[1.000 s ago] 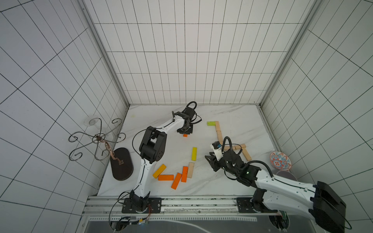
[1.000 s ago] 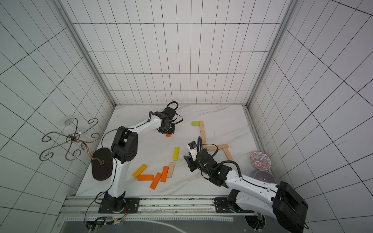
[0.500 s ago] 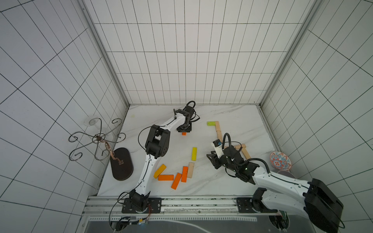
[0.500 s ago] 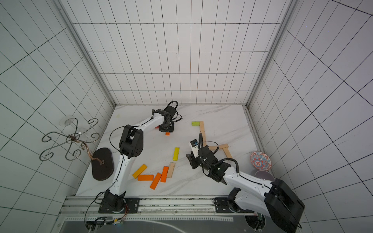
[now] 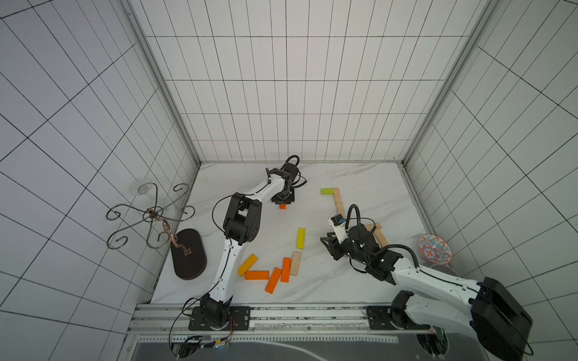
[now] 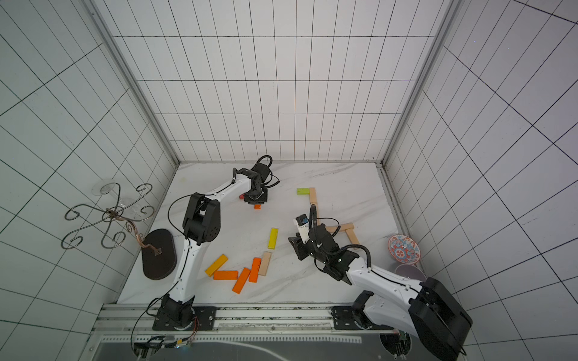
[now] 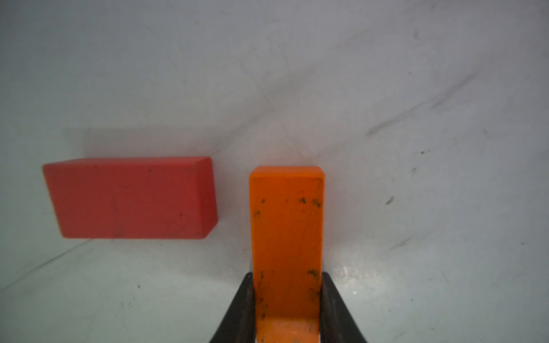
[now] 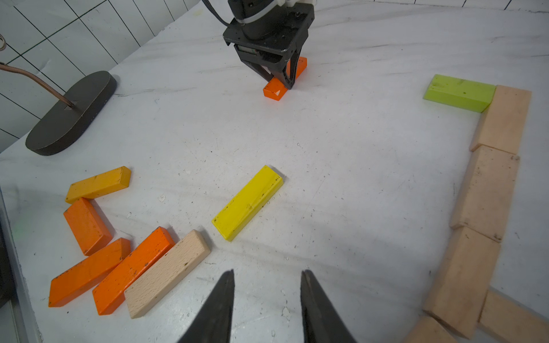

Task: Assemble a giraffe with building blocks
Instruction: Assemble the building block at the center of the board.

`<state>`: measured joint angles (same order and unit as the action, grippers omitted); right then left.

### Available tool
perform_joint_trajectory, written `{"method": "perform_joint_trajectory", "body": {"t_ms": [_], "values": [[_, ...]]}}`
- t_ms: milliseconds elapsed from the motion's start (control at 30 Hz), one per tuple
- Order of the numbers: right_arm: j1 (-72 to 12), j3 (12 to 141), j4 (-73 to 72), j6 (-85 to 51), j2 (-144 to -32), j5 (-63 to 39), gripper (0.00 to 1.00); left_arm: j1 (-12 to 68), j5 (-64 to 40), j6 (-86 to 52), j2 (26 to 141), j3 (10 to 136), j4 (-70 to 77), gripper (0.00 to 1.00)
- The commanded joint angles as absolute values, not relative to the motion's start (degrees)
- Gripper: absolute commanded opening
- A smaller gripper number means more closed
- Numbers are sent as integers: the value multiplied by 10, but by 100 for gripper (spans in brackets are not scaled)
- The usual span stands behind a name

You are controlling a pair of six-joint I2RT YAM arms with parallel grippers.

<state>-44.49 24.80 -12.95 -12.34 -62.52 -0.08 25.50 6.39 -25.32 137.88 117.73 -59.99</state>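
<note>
Presently the giraffe [image 5: 337,196] is part-built, green block [image 8: 457,93] abutting a row of wooden blocks [image 8: 487,190]; left gripper [image 7: 286,276] is clamped on an orange block [image 7: 286,222] on the table [image 8: 356,148] beside a red block [image 7: 130,197], right gripper [image 8: 267,276] hangs slightly parted and empty, several loose blocks [image 5: 257,275] lie unplaced.

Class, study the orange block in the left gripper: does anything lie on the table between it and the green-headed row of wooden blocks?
Nothing visible does. Bare table separates the orange block in the left gripper from the green block; the red block lies on its other side.
</note>
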Motion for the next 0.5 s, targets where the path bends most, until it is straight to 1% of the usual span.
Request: {"method": "perform_joint_trajectory", "body": {"t_ms": [0,100,167,233,400,467], "values": [[-438,265,-149,-119,-619,-11,39,239,60,-266,1392,1173,-606,27],[-438,262,-152,-121,-620,-14,38,238,61,-266,1393,1171,-606,27],[-437,261,-155,-122,-621,-14,39,237,61,-266,1395,1168,-606,29],[-437,261,-156,-124,-622,-15,39,235,62,-266,1394,1164,-606,32],[-436,261,-159,-126,-625,-18,39,234,64,-267,1387,1159,-605,44],[-436,261,-159,-126,-627,-18,38,234,65,-267,1385,1159,-605,45]]}}
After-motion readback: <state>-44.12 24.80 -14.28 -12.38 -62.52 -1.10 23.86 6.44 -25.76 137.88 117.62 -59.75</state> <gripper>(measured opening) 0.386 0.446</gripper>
